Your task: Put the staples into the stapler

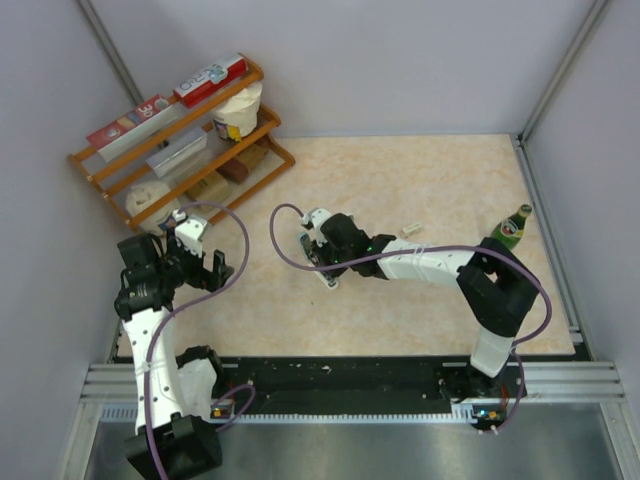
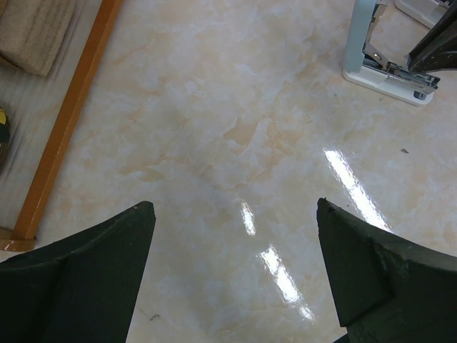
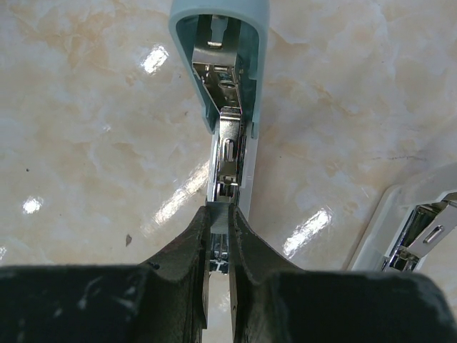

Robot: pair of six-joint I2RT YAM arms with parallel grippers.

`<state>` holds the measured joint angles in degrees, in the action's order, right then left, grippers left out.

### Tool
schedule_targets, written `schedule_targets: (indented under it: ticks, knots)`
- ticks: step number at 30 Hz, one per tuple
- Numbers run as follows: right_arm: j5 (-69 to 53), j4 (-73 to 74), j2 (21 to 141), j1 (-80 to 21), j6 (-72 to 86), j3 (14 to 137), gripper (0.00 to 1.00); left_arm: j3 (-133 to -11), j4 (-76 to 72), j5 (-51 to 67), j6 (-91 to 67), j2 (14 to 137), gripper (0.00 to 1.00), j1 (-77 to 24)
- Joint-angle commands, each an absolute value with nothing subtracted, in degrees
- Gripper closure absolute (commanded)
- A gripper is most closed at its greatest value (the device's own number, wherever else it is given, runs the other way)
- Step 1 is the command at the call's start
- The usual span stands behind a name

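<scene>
Fingers of my right gripper clenched on small strip of staples over open stapler rail, long axis straight ahead | left gripper spread, idle | staples behind these fingers, beside forearm, right arm nearer.

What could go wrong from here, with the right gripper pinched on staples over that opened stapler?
1. The right gripper pinches only a small strip of staples over the thin metal rail of the blue stapler; it could slip off or tip the stapler.
2. The left gripper hangs open and apart, so nothing braces the stapler on the glossy table; it may slide.
3. A white stapler lies close beside; a sideways move could knock it.
</scene>
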<state>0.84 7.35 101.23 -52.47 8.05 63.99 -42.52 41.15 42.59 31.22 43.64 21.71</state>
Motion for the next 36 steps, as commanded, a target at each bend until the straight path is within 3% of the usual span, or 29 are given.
schedule_targets:
  ticks: [1,36]
  knots:
    - [0.35,7.38,100.9,-53.35,8.79,63.9,0.9,-42.19,39.11,42.98,31.38,43.24,0.01,21.97]
    - [1.32,8.09,102.66,-53.35,8.35,63.98,0.9,-41.92,39.02,42.98,31.64,43.15,0.01,22.06]
